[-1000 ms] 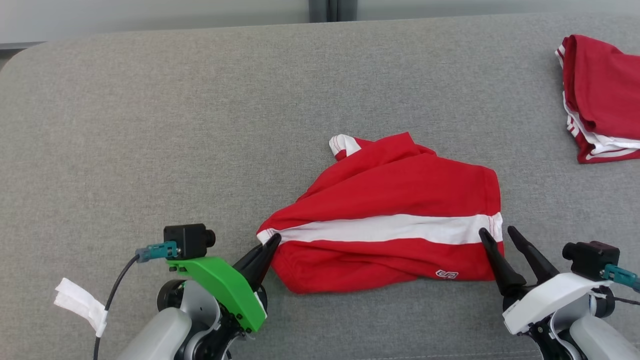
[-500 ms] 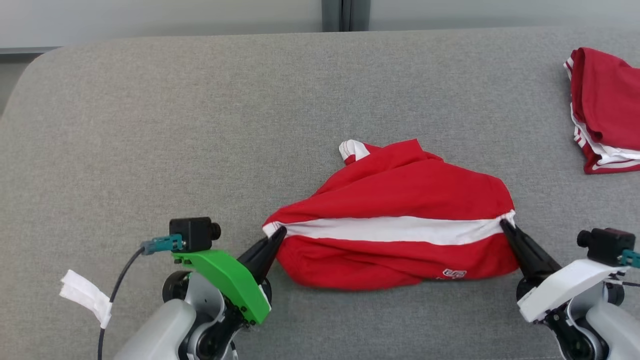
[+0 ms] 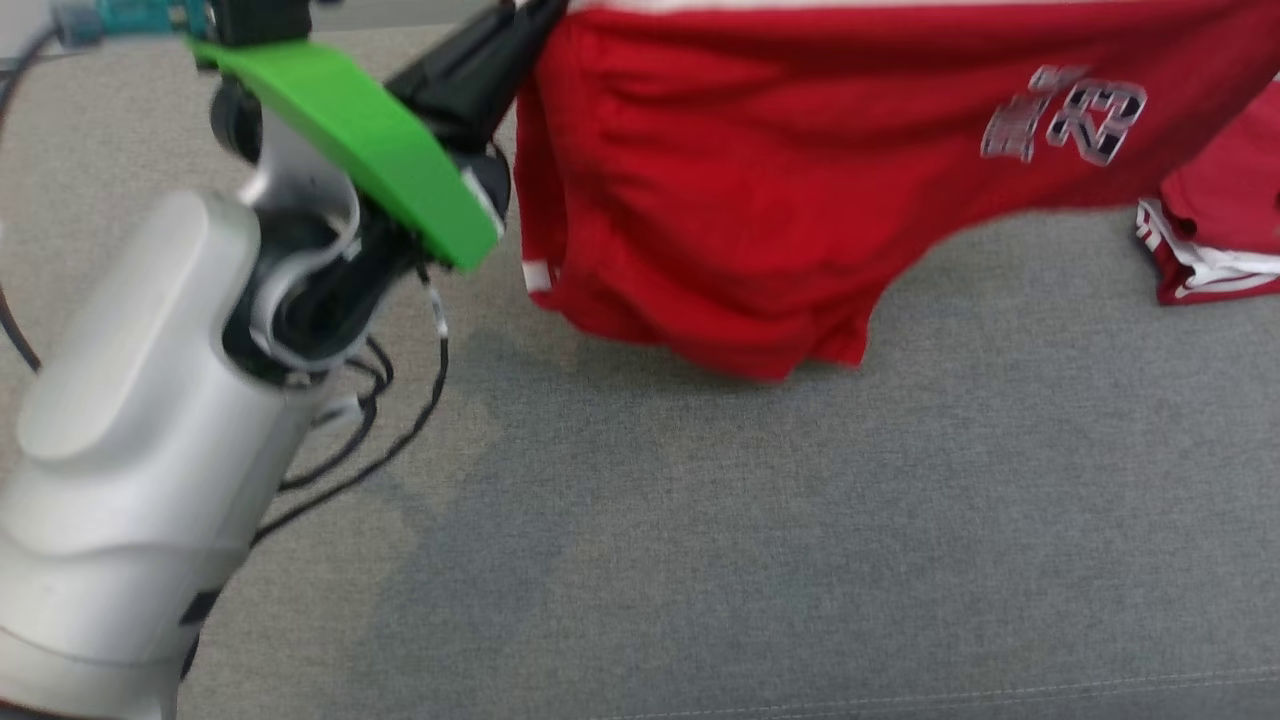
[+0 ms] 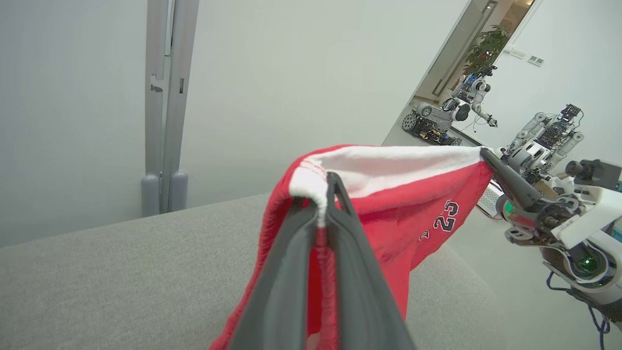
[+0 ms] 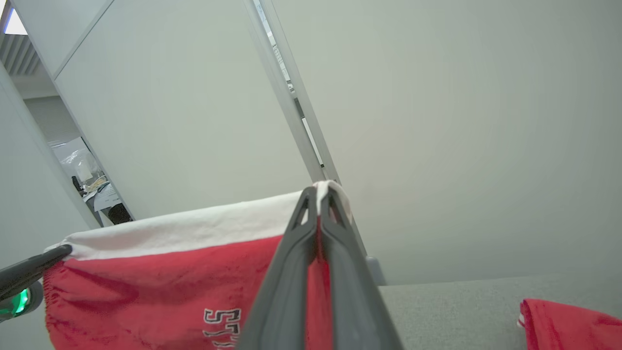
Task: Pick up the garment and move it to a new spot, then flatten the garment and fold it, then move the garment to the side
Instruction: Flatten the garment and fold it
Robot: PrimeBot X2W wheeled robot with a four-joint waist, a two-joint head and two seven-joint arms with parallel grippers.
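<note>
**Item:** garment [image 3: 740,200], red shorts with a white side stripe.
**Place:** in the air over the grey cushion [image 3: 800,560], side stripe stretched left to right, the rest hanging, seemingly clear of the cushion.
**Left gripper** [image 4: 329,182]: closed on the left waistband corner.
**Right gripper** [image 5: 318,192]: closed on the leg-hem end of the side stripe.
**Also present:** second red garment [image 3: 1215,235], lying at the far right.
**Step, as judged:** pick-up-and-move, under way; flattening and folding not begun.
**Next move calls for:** both grips kept firm, side stripe taut, hanging edge lowered first onto open cushion, away from the second garment.

Left hand [image 4: 329,184] clamped, right hand [image 5: 318,193] clamped, both aloft
</note>
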